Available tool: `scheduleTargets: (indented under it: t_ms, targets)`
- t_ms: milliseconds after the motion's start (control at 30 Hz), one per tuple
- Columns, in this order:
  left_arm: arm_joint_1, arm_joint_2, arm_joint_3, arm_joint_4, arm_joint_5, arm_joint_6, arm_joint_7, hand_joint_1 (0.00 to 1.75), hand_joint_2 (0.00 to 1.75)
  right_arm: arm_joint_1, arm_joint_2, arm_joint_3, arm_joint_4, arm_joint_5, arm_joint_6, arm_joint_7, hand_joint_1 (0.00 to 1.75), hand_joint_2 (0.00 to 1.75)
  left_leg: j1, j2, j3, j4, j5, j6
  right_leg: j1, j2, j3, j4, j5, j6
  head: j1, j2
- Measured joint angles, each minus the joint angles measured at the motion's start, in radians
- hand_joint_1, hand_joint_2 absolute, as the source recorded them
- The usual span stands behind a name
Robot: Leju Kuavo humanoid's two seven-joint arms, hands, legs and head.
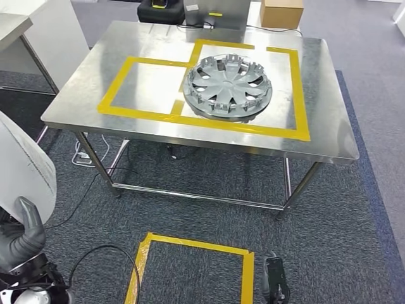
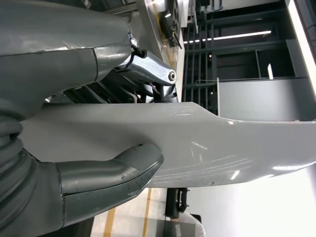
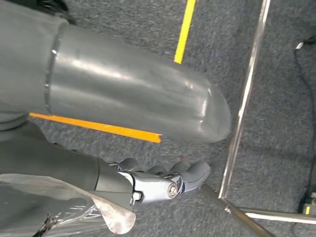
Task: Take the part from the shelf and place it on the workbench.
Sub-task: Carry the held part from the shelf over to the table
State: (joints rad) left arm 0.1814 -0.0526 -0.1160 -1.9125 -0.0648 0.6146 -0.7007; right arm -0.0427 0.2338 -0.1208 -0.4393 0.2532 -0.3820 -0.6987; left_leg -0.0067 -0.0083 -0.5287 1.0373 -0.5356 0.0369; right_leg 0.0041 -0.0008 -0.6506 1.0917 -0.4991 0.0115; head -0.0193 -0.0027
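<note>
My left hand [image 1: 21, 237] is low at the left edge and grips a light grey curved panel, the part [image 1: 24, 164], which rises above it. Close up, the thumb [image 2: 111, 175] lies on one face of the part [image 2: 223, 143] and the fingers [image 2: 149, 74] on the other. The steel workbench [image 1: 143, 44] stands ahead, with yellow tape rectangles on top. A silver wheel cover [image 1: 228, 87] lies in the right rectangle. My right hand [image 1: 274, 282] hangs low over the carpet, and its fingers [image 3: 164, 182] are stretched out with nothing in them.
A cardboard box [image 1: 281, 12], a grey device [image 1: 217, 12] and a black case [image 1: 160, 9] sit along the bench's far edge. A yellow tape square [image 1: 191, 272] marks the carpet in front. Cables [image 1: 86, 155] lie under the bench's left end. Another table [image 1: 14, 25] stands at far left.
</note>
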Motion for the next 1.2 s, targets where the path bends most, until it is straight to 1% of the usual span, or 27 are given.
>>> scheduleTargets:
  t_ms: [33, 100, 167, 200, 233, 300, 333, 367, 400, 467, 500, 533, 567, 600, 667, 700, 733, 767, 800, 833, 867, 900, 967, 1000, 1033, 1100, 1200]
  targets:
    - [-0.001, 0.000, 0.000, 0.000, 0.001, 0.000, 0.000, 1.75, 1.75, -0.001, -0.001, 0.000, 0.001, -0.001, 0.000, 0.000, 0.00, 0.00, 0.000, 0.000, 0.003, -0.001, -0.005, -0.004, 0.003, 0.000, 0.011, -0.031, 0.010, -0.006, -0.002, 0.000]
    - [0.000, 0.000, 0.000, 0.000, 0.003, 0.000, 0.000, 1.75, 1.75, 0.000, -0.003, 0.000, 0.004, -0.002, 0.001, 0.000, 0.00, 0.00, 0.000, 0.000, 0.007, 0.005, -0.004, -0.014, 0.006, 0.001, 0.024, -0.053, 0.005, -0.015, -0.003, 0.000]
    - [-0.001, -0.001, 0.000, 0.000, 0.003, -0.001, 0.000, 1.75, 1.75, 0.002, -0.004, 0.000, 0.005, -0.002, 0.001, 0.000, 0.00, 0.00, 0.000, 0.001, 0.010, 0.027, -0.005, -0.025, 0.000, 0.001, 0.049, -0.067, 0.018, -0.023, -0.004, 0.000]
    - [-0.003, 0.000, 0.000, 0.000, 0.003, -0.001, 0.000, 1.75, 1.75, 0.000, -0.004, 0.000, 0.006, -0.002, 0.001, 0.000, 0.00, 0.00, 0.001, 0.001, 0.001, 0.053, -0.015, -0.031, -0.004, 0.001, 0.061, -0.073, 0.018, -0.026, -0.005, 0.000]
    - [-0.005, 0.000, 0.000, 0.000, 0.003, -0.001, 0.000, 1.75, 1.75, -0.003, -0.004, 0.000, 0.006, -0.002, 0.001, 0.000, 0.00, 0.00, 0.003, 0.001, -0.021, 0.096, -0.035, -0.037, -0.007, 0.000, 0.072, -0.077, 0.017, -0.028, -0.007, 0.000]
    - [-0.007, -0.001, 0.000, 0.000, 0.003, -0.002, 0.000, 1.75, 1.75, -0.005, -0.004, 0.000, 0.007, -0.002, 0.002, 0.000, 0.00, 0.00, 0.011, 0.001, -0.089, 0.206, -0.087, -0.048, -0.009, 0.000, 0.081, -0.078, 0.009, -0.031, -0.009, 0.000]
    - [-0.006, -0.001, 0.000, 0.000, 0.003, -0.003, 0.000, 1.75, 1.75, -0.005, -0.004, 0.000, 0.008, -0.002, 0.002, 0.000, 0.00, 0.00, 0.016, 0.001, -0.120, 0.245, -0.101, -0.053, -0.010, 0.001, 0.085, -0.078, 0.004, -0.030, -0.009, 0.000]
    - [-0.005, 0.000, 0.000, 0.000, 0.004, -0.003, 0.000, 1.75, 1.75, -0.004, -0.004, 0.000, 0.009, -0.002, 0.002, 0.000, 0.00, 0.00, 0.020, 0.001, -0.139, 0.256, -0.095, -0.058, -0.012, 0.001, 0.091, -0.078, -0.002, -0.028, -0.009, 0.000]
    - [-0.005, 0.000, 0.000, 0.000, 0.004, -0.003, 0.000, 1.75, 1.75, -0.003, -0.004, 0.000, 0.009, -0.002, 0.002, 0.000, 0.00, 0.00, 0.024, 0.002, -0.141, 0.232, -0.065, -0.063, -0.014, 0.002, 0.100, -0.078, -0.008, -0.025, -0.009, 0.000]
    - [-0.005, 0.000, 0.000, 0.000, 0.004, -0.003, 0.000, 1.75, 1.75, -0.003, -0.004, 0.000, 0.011, -0.002, 0.002, 0.000, 0.00, 0.00, 0.031, 0.003, -0.112, 0.117, 0.029, -0.071, -0.019, 0.004, 0.117, -0.078, -0.022, -0.014, -0.009, 0.000]
    - [-0.006, 0.000, 0.000, 0.000, 0.005, -0.003, 0.000, 1.75, 1.75, -0.004, -0.004, 0.000, 0.013, -0.002, 0.002, 0.000, 0.00, 0.00, 0.030, 0.005, -0.100, 0.061, 0.051, -0.072, -0.019, 0.004, 0.122, -0.076, -0.028, -0.008, -0.011, 0.000]
    - [-0.005, 0.000, 0.000, 0.000, 0.006, -0.003, 0.000, 1.75, 1.75, -0.005, -0.004, 0.000, 0.014, -0.002, 0.002, 0.000, 0.00, 0.00, 0.029, 0.007, -0.093, 0.027, 0.063, -0.069, -0.019, 0.004, 0.123, -0.075, -0.034, 0.000, -0.012, 0.000]
    - [-0.005, 0.000, 0.000, 0.001, 0.007, -0.003, 0.000, 1.75, 1.75, -0.006, -0.005, 0.000, 0.015, -0.002, 0.002, 0.000, 0.00, 0.00, 0.026, 0.008, -0.093, 0.015, 0.061, -0.062, -0.017, 0.003, 0.119, -0.075, -0.039, 0.007, -0.012, 0.000]
    - [-0.005, 0.000, 0.000, 0.001, 0.008, -0.004, 0.000, 1.75, 1.75, -0.006, -0.005, 0.000, 0.016, -0.002, 0.002, 0.000, 0.00, 0.00, 0.024, 0.009, -0.095, 0.010, 0.056, -0.053, -0.016, 0.002, 0.119, -0.076, -0.042, 0.014, -0.013, 0.000]
    - [-0.006, -0.001, 0.000, 0.001, 0.008, -0.005, 0.000, 1.75, 1.75, -0.007, -0.005, 0.000, 0.017, -0.004, 0.001, 0.000, 0.00, 0.00, 0.025, 0.007, -0.086, 0.008, 0.064, -0.036, -0.018, 0.000, 0.118, -0.072, -0.055, 0.026, -0.010, 0.000]
    - [-0.008, -0.001, 0.000, 0.001, 0.007, -0.006, 0.000, 1.75, 1.75, -0.008, -0.005, 0.000, 0.017, -0.006, 0.001, 0.000, 0.00, 0.00, 0.026, 0.006, -0.081, 0.005, 0.062, -0.029, -0.019, 0.000, 0.111, -0.052, -0.067, 0.031, -0.009, 0.000]
    - [-0.010, -0.002, 0.000, 0.001, 0.005, -0.007, 0.000, 1.75, 1.75, -0.009, -0.005, 0.000, 0.017, -0.008, 0.000, 0.000, 0.00, 0.00, 0.027, 0.006, -0.075, 0.003, 0.060, -0.023, -0.020, -0.001, 0.091, -0.011, -0.089, 0.034, -0.006, 0.000]
    - [-0.011, -0.003, 0.000, 0.001, 0.003, -0.007, 0.000, 1.75, 1.75, -0.010, -0.005, 0.001, 0.017, -0.010, 0.000, 0.000, 0.00, 0.00, 0.026, 0.006, -0.072, 0.003, 0.056, -0.018, -0.020, 0.000, 0.057, 0.050, -0.115, 0.036, -0.005, 0.000]
    - [-0.012, -0.004, 0.000, 0.001, 0.002, -0.007, 0.000, 1.75, 1.75, -0.008, -0.005, 0.001, 0.017, -0.011, 0.000, 0.000, 0.00, 0.00, 0.024, 0.006, -0.070, 0.003, 0.052, -0.015, -0.020, 0.000, 0.012, 0.121, -0.140, 0.036, -0.004, 0.000]
    - [-0.012, -0.004, 0.000, 0.001, 0.002, -0.007, 0.000, 1.75, 1.75, -0.005, -0.005, 0.001, 0.018, -0.012, 0.000, 0.000, 0.00, 0.00, 0.023, 0.006, -0.067, 0.003, 0.048, -0.013, -0.019, 0.000, -0.030, 0.179, -0.153, 0.036, -0.003, 0.000]
    - [-0.012, -0.005, 0.000, 0.001, 0.002, -0.007, 0.000, 1.75, 1.75, -0.003, -0.006, 0.001, 0.018, -0.013, 0.000, 0.000, 0.00, 0.00, 0.021, 0.005, -0.061, 0.004, 0.042, -0.012, -0.018, 0.000, -0.058, 0.208, -0.147, 0.034, -0.003, 0.000]
    - [-0.012, -0.005, 0.000, 0.001, 0.002, -0.007, 0.000, 1.75, 1.75, -0.001, -0.006, 0.000, 0.018, -0.014, 0.000, 0.000, 0.00, 0.00, 0.020, 0.004, -0.053, 0.004, 0.036, -0.012, -0.017, 0.000, -0.067, 0.197, -0.118, 0.031, -0.003, 0.000]
    - [-0.012, -0.006, 0.000, 0.001, 0.002, -0.007, 0.000, 1.75, 1.75, 0.001, -0.008, 0.000, 0.018, -0.014, -0.001, 0.000, 0.00, 0.00, 0.019, 0.003, -0.033, 0.003, 0.021, -0.015, -0.014, 0.000, -0.029, 0.078, -0.027, 0.022, -0.003, 0.000]
    - [-0.013, -0.006, 0.000, 0.001, 0.002, -0.007, 0.000, 1.75, 1.75, 0.001, -0.008, 0.000, 0.018, -0.014, -0.001, 0.000, 0.00, 0.00, 0.018, 0.003, -0.025, 0.003, 0.014, -0.019, -0.012, 0.000, -0.002, 0.016, 0.003, 0.018, -0.004, 0.000]
    - [-0.014, -0.007, 0.000, 0.001, 0.002, -0.008, 0.000, 1.75, 1.75, 0.000, -0.008, 0.000, 0.019, -0.014, -0.001, 0.000, 0.00, 0.00, 0.017, 0.003, -0.019, 0.001, 0.008, -0.023, -0.010, 0.000, 0.020, -0.027, 0.018, 0.014, -0.004, 0.000]
    - [-0.016, -0.008, 0.000, 0.001, 0.002, -0.008, 0.000, 1.75, 1.75, 0.000, -0.009, 0.000, 0.019, -0.014, -0.001, 0.000, 0.00, 0.00, 0.015, 0.002, -0.014, -0.004, 0.003, -0.033, -0.005, 0.002, 0.038, -0.050, 0.013, 0.008, -0.006, 0.000]
    - [-0.018, -0.008, -0.001, 0.001, 0.001, -0.009, 0.000, 1.75, 1.75, 0.001, -0.009, 0.000, 0.019, -0.014, -0.001, 0.000, 0.00, 0.00, 0.017, 0.003, -0.012, 0.008, -0.012, -0.048, -0.010, 0.003, 0.052, -0.064, 0.009, -0.009, -0.007, 0.000]
